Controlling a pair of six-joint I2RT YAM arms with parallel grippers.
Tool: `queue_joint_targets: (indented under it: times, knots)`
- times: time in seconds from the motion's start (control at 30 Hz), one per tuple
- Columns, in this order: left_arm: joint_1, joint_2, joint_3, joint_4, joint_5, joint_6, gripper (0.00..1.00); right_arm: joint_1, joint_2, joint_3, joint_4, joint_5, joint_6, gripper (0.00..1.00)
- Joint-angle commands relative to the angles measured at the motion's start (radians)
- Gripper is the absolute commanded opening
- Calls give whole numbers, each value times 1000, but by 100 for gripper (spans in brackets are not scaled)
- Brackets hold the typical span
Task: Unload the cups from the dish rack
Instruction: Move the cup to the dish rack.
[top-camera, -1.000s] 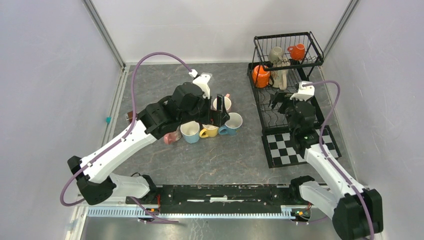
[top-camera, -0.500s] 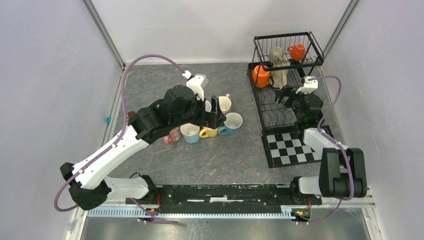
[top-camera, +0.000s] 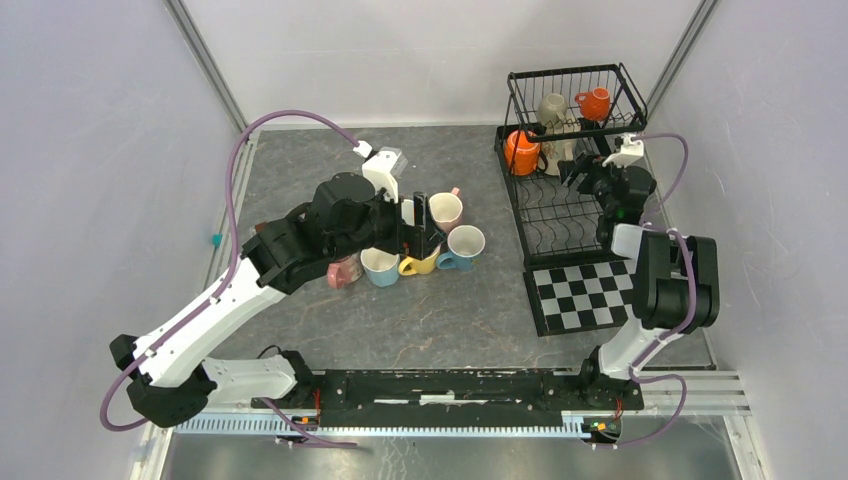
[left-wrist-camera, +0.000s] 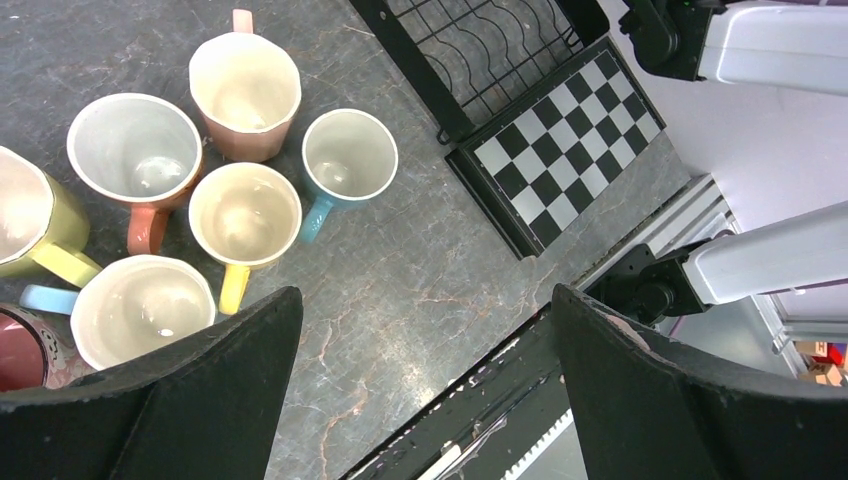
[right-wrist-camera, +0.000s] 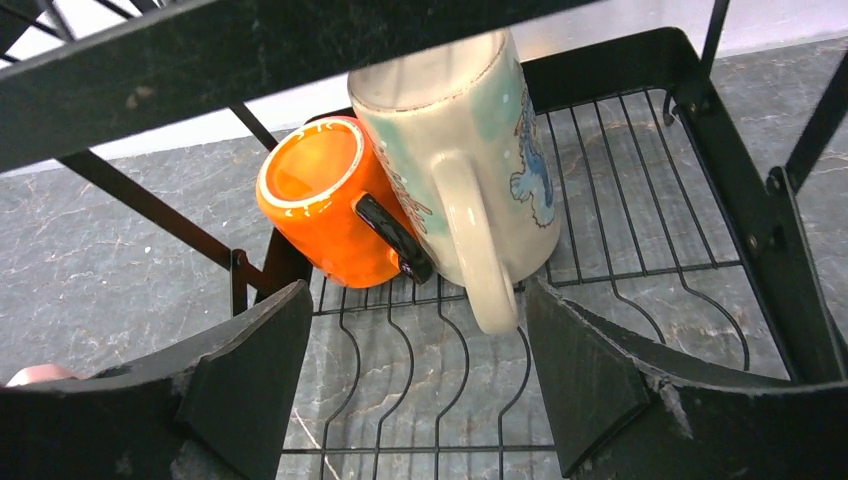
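Cream mug touching orange mug, ahead of right gripper, jaws spread, empty; closing could pinch both.

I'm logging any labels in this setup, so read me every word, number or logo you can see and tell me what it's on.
No text here can be read.
Cream mug in the rack: a blue printed figure, plus brownish marks beside the handle that may be lettering, too slanted and blurred to read.
Orange mug: plain on the side shown.
Checkered mat: squares only, no writing.
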Motion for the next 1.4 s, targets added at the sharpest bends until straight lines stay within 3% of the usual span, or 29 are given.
queue_joint_targets:
  times: [0.0,0.63,1.2,1.37]
  knots:
    - [6,-19,-3,22,-7,46,100,2,51,73,36,-5,5,83]
    - [13,-1,11,14,-9,56,100,15,188,147,-9,58,-59,54]
    - [34,34,48,-15,-5,83,100,39,297,227,10,64,-39,45]
    - [40,39,51,-20,-1,83,100,42,304,231,15,65,-38,35]
